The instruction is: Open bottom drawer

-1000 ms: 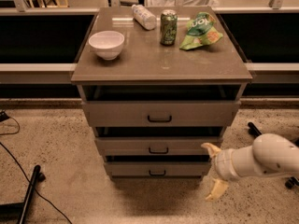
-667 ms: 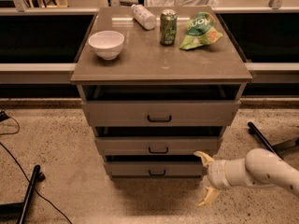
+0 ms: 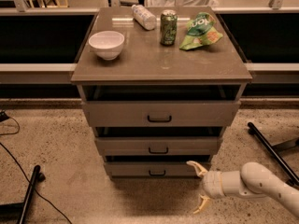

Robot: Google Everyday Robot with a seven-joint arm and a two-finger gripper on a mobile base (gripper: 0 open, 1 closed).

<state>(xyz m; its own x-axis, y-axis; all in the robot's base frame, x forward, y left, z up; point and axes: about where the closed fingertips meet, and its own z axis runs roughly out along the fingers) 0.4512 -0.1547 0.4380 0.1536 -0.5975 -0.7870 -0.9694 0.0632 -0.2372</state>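
Grey-tan cabinet [image 3: 161, 64]: we see three drawers below its top.
Bottom drawer [image 3: 133, 169]: the lowest one, close to the floor [image 3: 70, 171].
Gripper [image 3: 198, 185]: beside this drawer's right end, fingers spread apart, holding nothing.
Black handle [image 3: 157, 173]: centre of the drawer front.

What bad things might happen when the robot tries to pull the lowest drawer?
1. The white robot gripper hangs open, low and to the right of the grey-tan bottom drawer. It might bump the drawer's right end instead of reaching the small black bar handle.
2. The middle drawer sits just above, so it might grab that handle by mistake.
3. A hard tug might shake the tall green drink can and white bowl on top.
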